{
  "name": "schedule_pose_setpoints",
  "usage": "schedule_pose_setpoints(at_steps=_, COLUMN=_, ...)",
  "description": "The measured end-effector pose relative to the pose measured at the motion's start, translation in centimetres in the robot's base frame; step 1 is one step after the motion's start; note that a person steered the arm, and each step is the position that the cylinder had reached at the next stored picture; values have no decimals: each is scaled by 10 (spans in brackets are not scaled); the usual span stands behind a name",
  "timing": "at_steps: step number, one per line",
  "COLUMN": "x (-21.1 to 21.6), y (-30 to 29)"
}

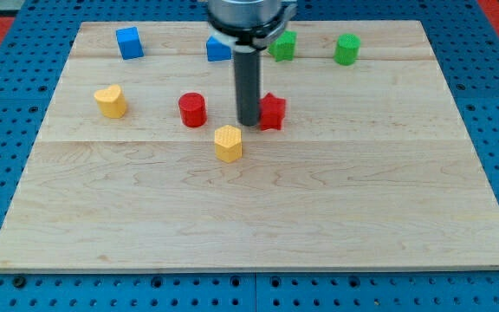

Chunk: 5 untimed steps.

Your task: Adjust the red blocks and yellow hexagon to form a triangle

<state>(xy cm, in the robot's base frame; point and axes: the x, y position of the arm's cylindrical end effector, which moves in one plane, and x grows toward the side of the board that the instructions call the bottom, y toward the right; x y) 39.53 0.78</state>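
Note:
A red cylinder (192, 109) stands left of centre on the wooden board. A red star-shaped block (273, 112) stands to its right. A yellow hexagon (228, 143) lies below and between them. My tip (249, 123) is at the end of the dark rod, touching or almost touching the left side of the red star block, above and right of the yellow hexagon. The rod hides a little of the star's left edge.
A yellow heart-shaped block (110, 101) sits at the left. A blue cube (129, 42) and a second blue block (217, 48) lie near the view's top. Two green blocks (283, 45) (346, 49) lie at the top right. The wooden board (258, 217) rests on a blue perforated table.

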Motion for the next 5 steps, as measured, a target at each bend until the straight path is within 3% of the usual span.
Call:
schedule_pose_setpoints(at_steps=1, x=-1, y=4)
schedule_pose_setpoints(at_steps=4, x=-72, y=-177)
schedule_pose_setpoints(at_steps=5, x=-49, y=-199)
